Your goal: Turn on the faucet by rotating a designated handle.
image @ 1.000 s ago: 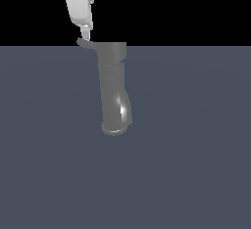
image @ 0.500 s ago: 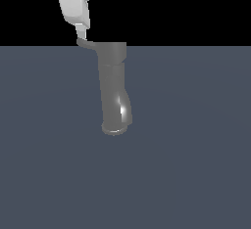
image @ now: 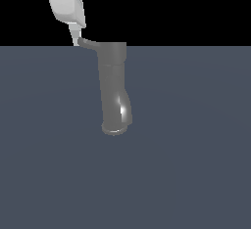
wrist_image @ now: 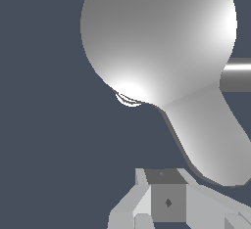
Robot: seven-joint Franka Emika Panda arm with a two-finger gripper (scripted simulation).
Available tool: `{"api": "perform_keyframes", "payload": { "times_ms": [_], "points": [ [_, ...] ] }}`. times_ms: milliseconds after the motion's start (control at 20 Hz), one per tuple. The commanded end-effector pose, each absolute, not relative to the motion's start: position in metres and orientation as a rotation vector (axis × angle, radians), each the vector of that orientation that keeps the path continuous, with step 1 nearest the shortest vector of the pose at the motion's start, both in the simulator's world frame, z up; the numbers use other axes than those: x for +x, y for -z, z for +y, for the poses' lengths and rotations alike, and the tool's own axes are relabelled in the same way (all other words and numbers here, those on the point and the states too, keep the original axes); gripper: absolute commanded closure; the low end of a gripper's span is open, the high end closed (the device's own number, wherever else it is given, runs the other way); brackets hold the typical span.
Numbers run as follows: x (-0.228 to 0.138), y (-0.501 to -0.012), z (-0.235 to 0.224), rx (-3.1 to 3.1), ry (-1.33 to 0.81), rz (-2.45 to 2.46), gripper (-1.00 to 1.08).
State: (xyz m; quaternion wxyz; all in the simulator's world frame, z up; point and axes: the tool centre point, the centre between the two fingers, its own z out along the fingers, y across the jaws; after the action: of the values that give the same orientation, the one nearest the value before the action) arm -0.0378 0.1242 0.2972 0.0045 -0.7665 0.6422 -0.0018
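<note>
The faucet (image: 113,88) is a glossy dark-grey tube standing on the grey floor, its flared rim at the near end. The handle (image: 87,42), a thin curved lever, sticks out from the faucet's far, wider end toward the exterior view's left. My white gripper (image: 76,37) comes down from above with its fingertips against the handle's outer tip. The fingers look pressed together with nothing between them. In the wrist view the faucet (wrist_image: 157,37) is a large shiny round shape. From it the handle (wrist_image: 208,132) runs toward my gripper (wrist_image: 165,211).
A flat dark grey-blue floor (image: 196,164) spreads around the faucet, with black background behind it. A short grey tube (wrist_image: 236,74) of the faucet shows at the wrist view's edge.
My gripper has shifted a little toward the exterior view's left, staying at the handle's tip. The handle tip has not moved. The faucet body has not moved.
</note>
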Motion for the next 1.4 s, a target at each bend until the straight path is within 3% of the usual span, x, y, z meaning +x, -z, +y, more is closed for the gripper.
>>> {"api": "perform_keyframes", "payload": {
  "times_ms": [0, 850, 950, 1350],
  "points": [
    [-0.044, -0.297, 0.117, -2.399, 0.005, 2.020, 1.08],
    [-0.094, -0.297, 0.081, -2.400, 0.000, 2.027, 1.08],
    [-0.093, -0.297, 0.097, -2.426, 0.001, 1.993, 1.08],
    [-0.098, -0.297, 0.047, -2.410, 0.000, 2.013, 1.08]
  ]
}}
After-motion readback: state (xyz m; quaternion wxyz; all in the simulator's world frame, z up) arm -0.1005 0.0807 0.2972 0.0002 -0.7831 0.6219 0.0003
